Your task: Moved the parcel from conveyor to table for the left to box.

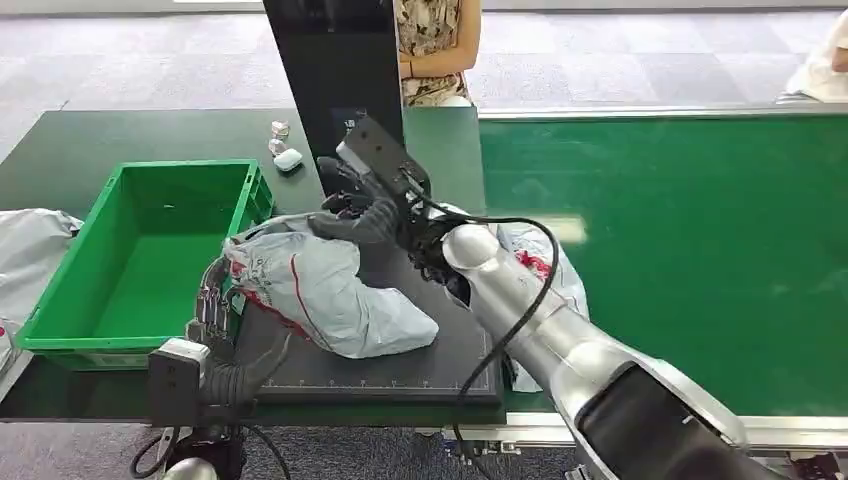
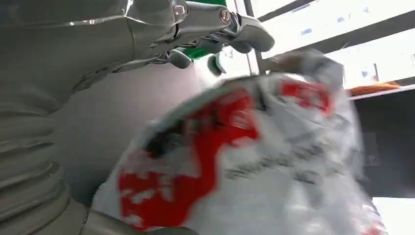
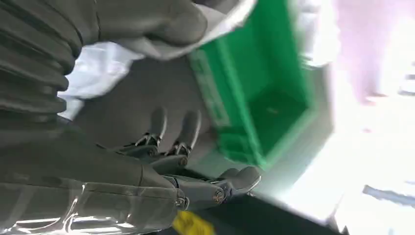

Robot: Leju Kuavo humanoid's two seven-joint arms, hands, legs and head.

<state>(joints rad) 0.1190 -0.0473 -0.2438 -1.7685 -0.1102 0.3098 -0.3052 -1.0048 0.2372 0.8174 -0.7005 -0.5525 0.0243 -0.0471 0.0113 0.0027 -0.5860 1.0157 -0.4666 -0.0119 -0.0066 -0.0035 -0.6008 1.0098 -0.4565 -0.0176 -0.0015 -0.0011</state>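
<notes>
The parcel [image 1: 325, 285], a grey-white plastic bag with red print, lies on the dark mat [image 1: 400, 370] of the table, between the green box [image 1: 140, 260] and the conveyor [image 1: 680, 240]. My right hand [image 1: 365, 205] is at the parcel's far end. Its thumb [image 3: 147, 19] lies on the bag and its fingers [image 3: 171, 132] are spread, clear of it. My left hand [image 1: 215, 300] stands at the parcel's left end beside the box, fingers [image 2: 220, 29] stretched out past the bag. The parcel [image 2: 254, 156] shows blurred, close in front of the left palm.
A second bag [image 1: 545, 265] lies under my right forearm at the conveyor's edge. Another pale bag [image 1: 30, 250] lies left of the box. Small white items [image 1: 285, 155] sit at the back of the table by a black post [image 1: 330, 80]. A person [image 1: 435, 50] stands behind.
</notes>
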